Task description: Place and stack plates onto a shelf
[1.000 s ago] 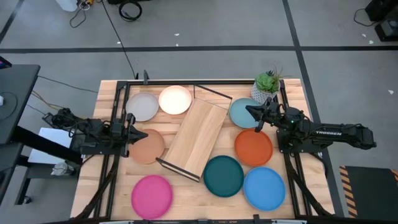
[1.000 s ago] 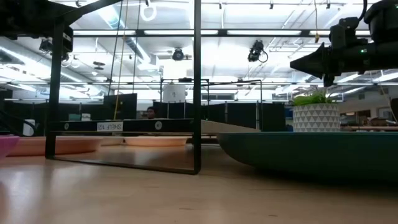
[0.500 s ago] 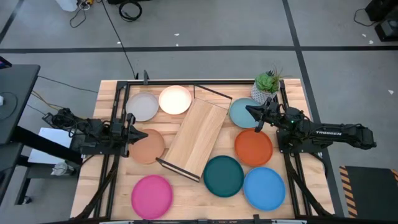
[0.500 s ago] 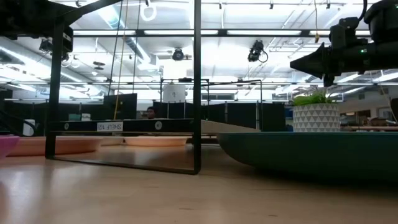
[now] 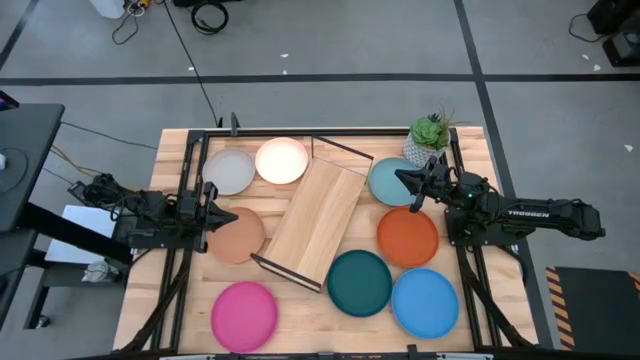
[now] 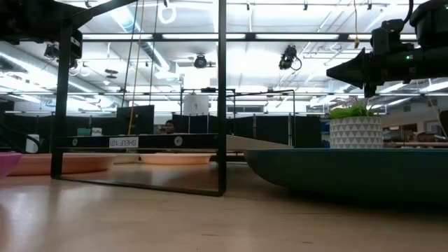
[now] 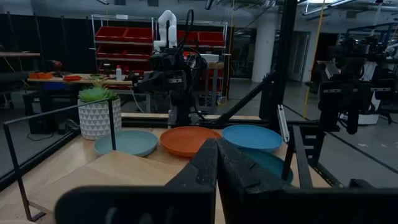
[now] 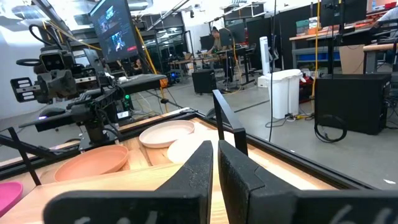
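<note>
High view first: we see the left claw [image 5: 213,208] at the counter's left edge, its fingers pressed together and holding nothing, hovering at the rim of the tan plate [image 5: 236,236]. The left wrist view confirms the two dark fingers [image 7: 205,168] meet along a thin seam. Outward from it, the grey plate [image 5: 230,171] and the cream plate [image 5: 281,160] lie side by side near the counter's far-left corner, and the pink plate [image 5: 244,312] lies at the near-left corner.

We find the right claw [image 5: 405,183] near the counter's right edge, also pressed together and empty, poised over the light blue plate [image 5: 388,183]. Just beyond it, a small potted plant [image 5: 428,138] stands in the far-right corner. The orange plate [image 5: 408,237] lies just beside the light blue one, under the right arm. Toward the near edge sit the dark teal plate [image 5: 360,282] and the bright blue plate [image 5: 425,302], close together.

The shelf [image 5: 317,220] rests at a slant across the middle of the counter [image 5: 308,325], between the two groups of plates, and its wooden board carries no plate. In the low view its black wire frame [image 6: 221,98] stands upright in the foreground, with the dark teal plate's rim to one side.
</note>
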`<move>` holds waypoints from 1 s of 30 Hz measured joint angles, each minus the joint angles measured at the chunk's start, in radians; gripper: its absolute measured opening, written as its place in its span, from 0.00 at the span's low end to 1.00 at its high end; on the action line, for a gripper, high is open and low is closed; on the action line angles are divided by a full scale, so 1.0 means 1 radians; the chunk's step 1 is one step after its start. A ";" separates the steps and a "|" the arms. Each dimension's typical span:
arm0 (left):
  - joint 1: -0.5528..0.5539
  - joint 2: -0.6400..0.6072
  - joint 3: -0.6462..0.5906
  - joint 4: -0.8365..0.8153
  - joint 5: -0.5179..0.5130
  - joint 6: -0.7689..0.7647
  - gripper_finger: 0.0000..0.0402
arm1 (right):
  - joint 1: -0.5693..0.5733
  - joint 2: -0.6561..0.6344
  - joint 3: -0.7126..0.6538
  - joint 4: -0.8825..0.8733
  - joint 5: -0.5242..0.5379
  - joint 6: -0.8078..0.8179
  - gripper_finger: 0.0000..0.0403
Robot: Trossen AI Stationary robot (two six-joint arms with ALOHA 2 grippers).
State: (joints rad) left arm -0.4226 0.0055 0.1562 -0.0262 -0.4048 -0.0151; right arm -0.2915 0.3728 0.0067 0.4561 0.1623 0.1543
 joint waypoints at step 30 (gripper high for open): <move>0.000 0.000 0.000 0.000 0.000 0.000 0.02 | 0.000 0.000 0.000 0.200 -0.003 0.138 0.08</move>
State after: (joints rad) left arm -0.4225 0.0055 0.1562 -0.0262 -0.4046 -0.0151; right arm -0.2913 0.3727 0.0065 0.6559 0.1593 0.2920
